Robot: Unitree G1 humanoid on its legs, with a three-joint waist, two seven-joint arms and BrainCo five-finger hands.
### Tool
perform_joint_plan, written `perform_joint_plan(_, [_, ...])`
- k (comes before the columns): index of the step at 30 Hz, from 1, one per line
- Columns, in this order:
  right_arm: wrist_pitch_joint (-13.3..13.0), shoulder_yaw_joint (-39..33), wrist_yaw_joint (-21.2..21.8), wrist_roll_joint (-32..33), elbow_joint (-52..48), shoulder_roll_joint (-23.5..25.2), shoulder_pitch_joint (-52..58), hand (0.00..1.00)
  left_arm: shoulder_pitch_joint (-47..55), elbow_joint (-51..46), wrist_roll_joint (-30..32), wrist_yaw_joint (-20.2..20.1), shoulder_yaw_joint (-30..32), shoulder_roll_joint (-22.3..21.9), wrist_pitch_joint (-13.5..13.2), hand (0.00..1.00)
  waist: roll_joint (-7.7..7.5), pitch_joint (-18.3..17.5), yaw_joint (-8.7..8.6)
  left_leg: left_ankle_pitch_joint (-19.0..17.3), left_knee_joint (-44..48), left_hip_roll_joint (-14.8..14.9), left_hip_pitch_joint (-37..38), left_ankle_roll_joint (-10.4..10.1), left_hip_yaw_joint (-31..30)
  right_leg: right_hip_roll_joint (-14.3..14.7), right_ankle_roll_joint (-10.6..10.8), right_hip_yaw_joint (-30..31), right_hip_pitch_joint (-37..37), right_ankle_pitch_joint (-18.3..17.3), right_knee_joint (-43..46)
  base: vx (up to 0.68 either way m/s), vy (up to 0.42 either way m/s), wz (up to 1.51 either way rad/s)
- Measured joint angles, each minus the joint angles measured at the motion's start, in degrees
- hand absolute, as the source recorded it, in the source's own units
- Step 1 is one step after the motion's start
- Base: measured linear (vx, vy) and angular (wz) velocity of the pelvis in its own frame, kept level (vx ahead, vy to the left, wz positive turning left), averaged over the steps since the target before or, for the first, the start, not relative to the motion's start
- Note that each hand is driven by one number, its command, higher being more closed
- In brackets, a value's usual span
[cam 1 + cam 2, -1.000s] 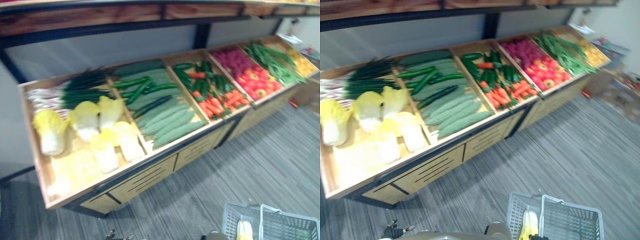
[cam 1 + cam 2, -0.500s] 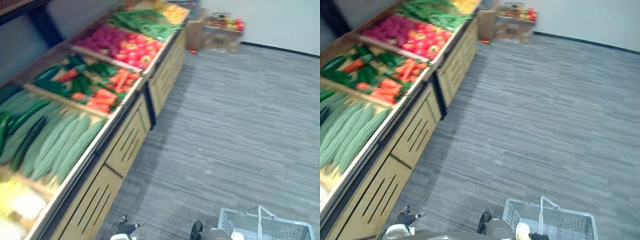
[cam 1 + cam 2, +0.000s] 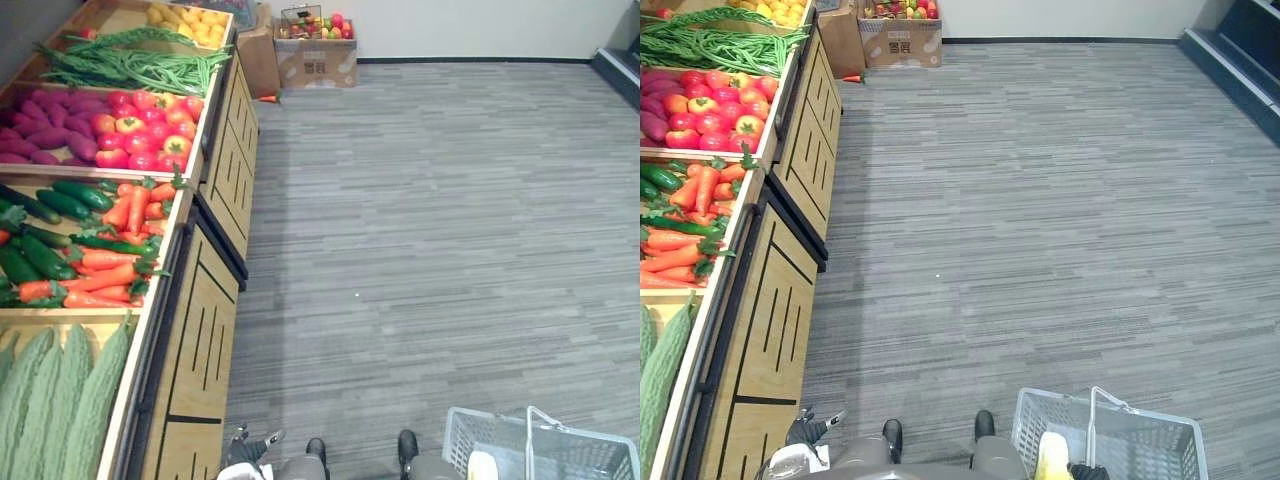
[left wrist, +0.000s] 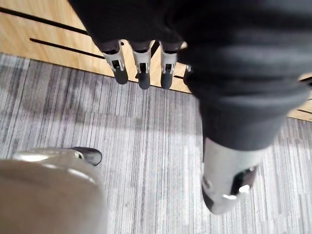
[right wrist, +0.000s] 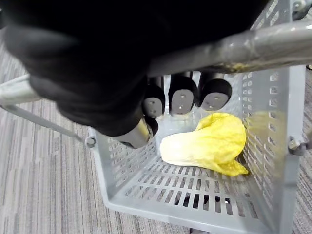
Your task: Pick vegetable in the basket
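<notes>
Gripping the grey metal handle of a grey perforated plastic basket with the curled fingers of the right hand; holding nothing in the left hand, fingers hanging straight beside the wooden produce stand; found lying on the basket floor: pale yellow leafy cabbage, count one; baskets, count one; judged light, soft-leaved, easily bruised, firmer at the white base; best cupped round the middle, not pinched at the leaf tips.

grey basket, yellow cabbage, grey striped floor
</notes>
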Motion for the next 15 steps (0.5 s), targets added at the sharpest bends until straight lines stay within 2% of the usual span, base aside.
perform_joint_plan(4, [-0.01, 0.37, 0.02, -0.44, -1.33, 0.31, 1.03, 1.00, -0.01, 0.50, 0.20, -0.07, -1.68, 1.26, 0.13, 0.00, -0.64, -0.47, 0.05, -1.28, -0.15, -1.99, 2.05, 1.86, 0.51, -2.04, 2.13, 0.48, 0.21, -1.88, 3.08, 0.12, 0.131, -0.05])
perform_joint_plan(5, [-0.03, 0.33, -0.01, -0.28, -2.17, 0.45, 1.24, 1.00, -0.01, 0.50, 1.06, -0.08, -3.29, 1.49, 0.20, 0.00, -0.51, -0.52, 0.14, -2.74, 0.71, -1.78, 3.17, 2.45, 1.24, -1.93, 2.48, 0.89, -1.73, -3.05, 10.03, 0.08, 0.106, -0.28])
perform_joint_plan(6, [-0.35, 0.27, 0.01, -0.09, -4.30, 0.80, 1.46, 1.00, -0.04, 0.43, 2.57, -0.11, -4.29, 1.85, 0.25, 0.00, -0.19, -0.63, 0.03, -4.35, 1.89, -1.33, 4.17, 2.96, 1.62, -1.44, 2.19, 1.14, -6.21, -3.18, 20.89, 0.06, 0.104, -0.27])
perform_joint_plan(7, [-0.65, 0.28, 0.04, 0.06, -5.25, 1.28, 1.74, 1.00, -0.10, 0.40, 2.77, -0.11, -4.96, 1.85, 0.28, 0.00, -0.39, -0.54, -0.15, -5.06, 2.54, -1.37, 4.63, 3.30, 1.77, -1.55, 1.88, 1.30, -8.19, -2.98, 25.66, 0.04, 0.086, -0.14])
perform_joint_plan(9, [-1.11, 0.36, -0.01, 0.11, -8.13, 3.25, 3.63, 1.00, -0.34, -0.55, 4.55, -0.15, -6.36, 2.37, 0.60, 0.00, -1.20, -0.78, -0.39, -7.32, 5.52, -1.75, 6.18, 3.93, 1.77, -1.76, -1.99, 2.23, -14.06, 1.24, 40.53, 0.09, 0.057, 0.05])
perform_joint_plan(10, [-1.31, 0.49, -0.02, 0.12, -8.83, 3.85, 4.26, 1.00, -0.30, -0.97, 5.10, -0.08, -6.67, 2.33, 0.61, 0.00, -1.40, -0.79, -0.40, -8.26, 5.86, -1.62, 7.31, 4.30, 1.54, -1.69, -1.73, 2.41, -15.58, 3.76, 44.35, 0.13, 0.031, 0.06])
perform_joint_plan(11, [-1.53, 0.62, -0.02, 0.11, -8.91, 4.13, 4.61, 1.00, -0.24, -1.36, 5.35, -0.07, -6.79, 2.28, 0.64, 0.00, -1.50, -0.81, -0.42, -8.74, 5.84, -1.44, 8.07, 4.56, 1.48, -1.57, -1.56, 2.44, -16.49, 4.02, 46.64, 0.14, 0.002, 0.03])
perform_joint_plan(12, [-1.59, 1.28, -0.01, 0.12, -8.85, 4.56, 5.01, 1.00, -0.26, -1.83, 6.67, 0.09, -7.00, 2.02, 0.63, 0.00, -1.64, -0.81, -0.31, -9.51, 5.87, -0.94, 9.02, 4.59, 1.47, -1.24, -2.28, 1.73, -18.15, 2.24, 49.49, 0.17, -0.038, -0.02])
perform_joint_plan(13, [-1.77, 1.70, -0.02, 0.13, -8.86, 4.92, 5.00, 1.00, -0.63, -1.86, 7.01, 0.15, -7.39, 1.78, 0.68, 0.00, -1.54, -0.76, -0.41, -10.73, 5.76, -0.36, 9.68, 4.72, 1.41, -0.93, -2.29, 0.15, -19.88, -0.45, 49.21, 0.18, -0.051, -0.04])
perform_joint_plan(15, [-1.81, 1.83, -0.02, 0.16, -8.79, 5.10, 5.14, 1.00, -1.29, -2.18, 6.93, 0.15, -7.39, 1.40, 0.77, 0.00, -1.45, -0.71, -0.65, -10.91, 5.59, 0.67, 10.36, 4.41, 1.37, -0.56, -1.92, -2.92, -20.76, -2.54, 44.31, 0.24, -0.100, 0.00])
